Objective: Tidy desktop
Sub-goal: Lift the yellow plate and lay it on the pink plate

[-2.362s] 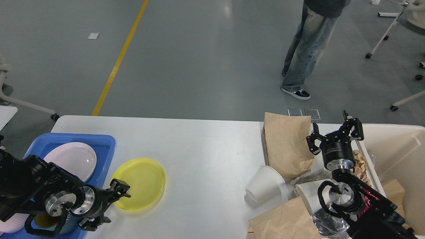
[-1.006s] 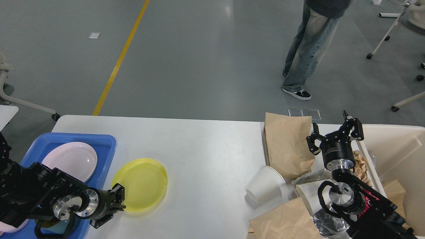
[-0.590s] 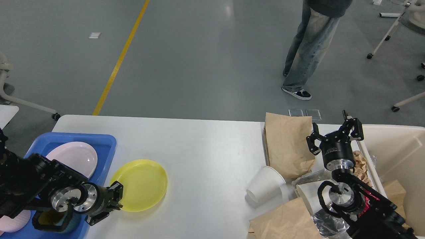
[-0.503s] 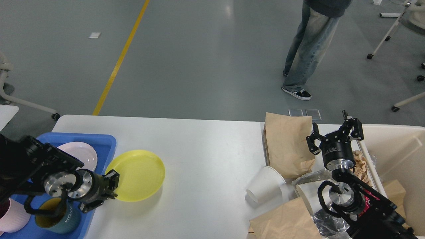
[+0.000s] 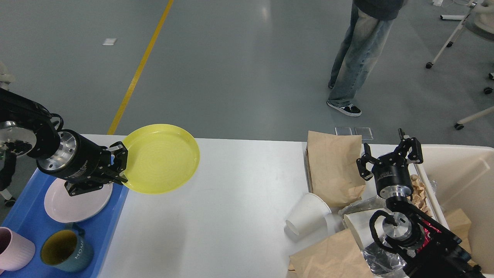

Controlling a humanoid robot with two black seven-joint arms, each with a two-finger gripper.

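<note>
"HOME" reads on the teal mug [image 5: 65,251] in the blue tray [image 5: 23,227]. Left hand [image 5: 115,164] reaches down from the left, clamped on the rim of the yellow plastic plate [image 5: 162,158], held tilted above the white tabletop [image 5: 231,200]. Right hand [image 5: 389,156] points level, fingers spread, holding nothing, between a brown paper bag [image 5: 334,166] and the beige bin [image 5: 459,173].

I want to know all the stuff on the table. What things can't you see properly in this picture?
All from the head view:
- Pink cup: cut off by the left edge.
- Lower paper bag: cut off by the bottom edge.
- Shiny wrapper and red thing: mostly hidden behind the right arm.
- Bin: cut off at the right edge, so its contents are partly unseen.
- Pale plate: partly covered by the left gripper holding the yellow plate.
</note>
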